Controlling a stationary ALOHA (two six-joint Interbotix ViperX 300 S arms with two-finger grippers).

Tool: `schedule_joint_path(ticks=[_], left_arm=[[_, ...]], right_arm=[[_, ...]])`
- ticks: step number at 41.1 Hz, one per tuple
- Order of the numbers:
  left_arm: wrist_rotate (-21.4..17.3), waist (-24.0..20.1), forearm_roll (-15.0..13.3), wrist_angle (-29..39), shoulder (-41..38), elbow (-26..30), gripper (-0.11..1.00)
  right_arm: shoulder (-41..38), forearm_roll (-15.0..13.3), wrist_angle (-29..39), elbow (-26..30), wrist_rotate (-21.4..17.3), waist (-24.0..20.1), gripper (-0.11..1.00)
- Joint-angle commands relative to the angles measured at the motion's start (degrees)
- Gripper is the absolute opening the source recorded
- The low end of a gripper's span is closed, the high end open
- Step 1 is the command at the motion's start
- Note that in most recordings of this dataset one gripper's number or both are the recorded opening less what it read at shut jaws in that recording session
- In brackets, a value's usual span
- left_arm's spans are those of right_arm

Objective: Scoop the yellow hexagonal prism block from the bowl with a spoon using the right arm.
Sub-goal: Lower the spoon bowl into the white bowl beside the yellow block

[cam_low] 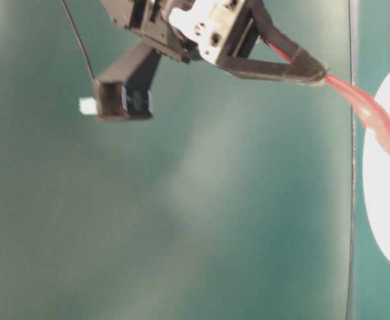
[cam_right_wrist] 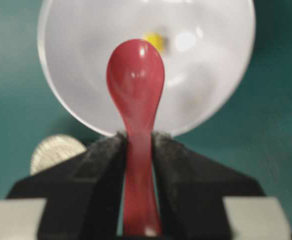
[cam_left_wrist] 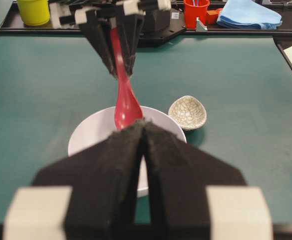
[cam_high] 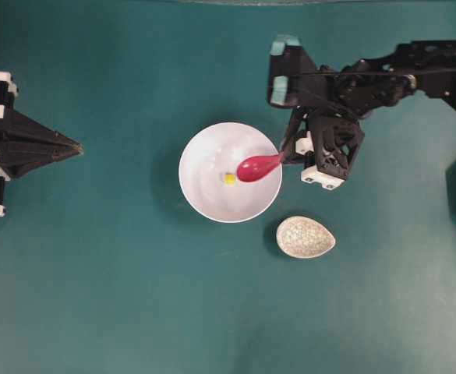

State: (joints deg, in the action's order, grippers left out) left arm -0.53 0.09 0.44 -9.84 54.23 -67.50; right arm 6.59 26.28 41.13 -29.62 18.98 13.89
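My right fingers [cam_right_wrist: 138, 150] are clamped on the handle of the red-pink soup spoon [cam_high: 257, 167], one black pad on each side of it. The spoon's long axis runs from my right fingers toward the middle of the desk [cam_high: 95, 296]: the handle end sits at the fingers just outside the right rim of the white bowl [cam_high: 200, 191], and the oval scoop points inward over the bowl's interior. From the right wrist view the scoop's hollow faces up and its tip aims straight at the yellow hexagonal prism block [cam_right_wrist: 154, 40]. From table level the spoon slopes downward from my fingers toward the bowl.

The block lies on the bowl's floor near its centre, just beyond the scoop's tip [cam_high: 229, 178]; I cannot tell whether the two touch.

The bowl stands near the middle of the desk. A small speckled beige spoon rest [cam_high: 305, 237] sits just beside it, toward the near right.

My left fingers [cam_high: 76, 147] are pressed together with nothing between them, at the desk's left edge, pointing toward the bowl and well apart from it.
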Motion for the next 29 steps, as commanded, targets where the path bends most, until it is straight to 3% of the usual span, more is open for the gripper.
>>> schedule_joint_path(ticks=[1, 6, 29], left_arm=[[-0.09, 0.0, 0.09, -0.7, -0.26, 1.76, 0.02], [-0.18, 0.0, 0.09, -0.62, -0.26, 1.76, 0.02], [-0.26, 0.0, 0.09, -1.14, -0.35, 1.85, 0.02]], right_arm=[[0.18, -3.16, 2.11, 2.37, -2.2, 0.18, 0.25], [-0.62, -5.98, 3.25, 3.08, -4.48, -0.26, 0.25], [-6.24, -6.06, 2.9, 5.71, -5.1, -2.37, 0.25]])
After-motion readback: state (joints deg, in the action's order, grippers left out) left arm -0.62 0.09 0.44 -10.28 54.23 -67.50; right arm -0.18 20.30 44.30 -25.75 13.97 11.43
